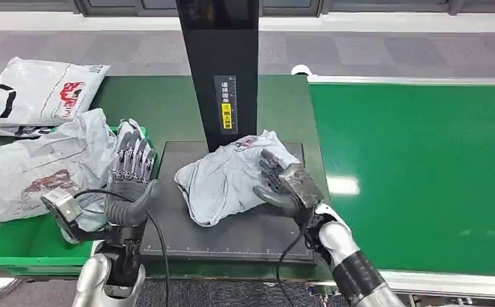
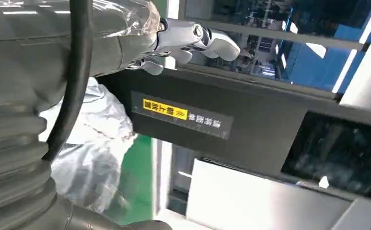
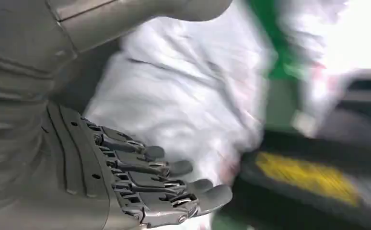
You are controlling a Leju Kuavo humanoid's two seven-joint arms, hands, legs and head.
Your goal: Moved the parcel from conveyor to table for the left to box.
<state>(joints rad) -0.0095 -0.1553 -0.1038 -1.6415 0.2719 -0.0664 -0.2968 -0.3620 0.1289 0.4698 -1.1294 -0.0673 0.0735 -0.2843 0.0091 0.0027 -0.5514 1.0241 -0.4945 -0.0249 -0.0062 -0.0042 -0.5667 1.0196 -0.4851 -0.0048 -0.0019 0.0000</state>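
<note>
A crumpled grey-white parcel (image 1: 226, 176) lies on the black platform (image 1: 232, 240) in the middle of the table, at the foot of a black post. My right hand (image 1: 286, 185) lies against the parcel's right side, with its fingers stretched over the plastic and its thumb low at the edge. In the right wrist view the fingers (image 3: 174, 184) are straight and apart, and the parcel (image 3: 183, 96) lies just beyond them, blurred. My left hand (image 1: 130, 173) stands raised at the platform's left edge, fingers (image 2: 193, 40) extended and holding nothing.
The black post (image 1: 222, 70) with a yellow label rises right behind the parcel. A green bin (image 1: 15, 246) at the left holds crumpled grey bags (image 1: 27, 166). Another white parcel (image 1: 37, 89) lies at the back left. The green conveyor belt (image 1: 424, 173) runs along the right.
</note>
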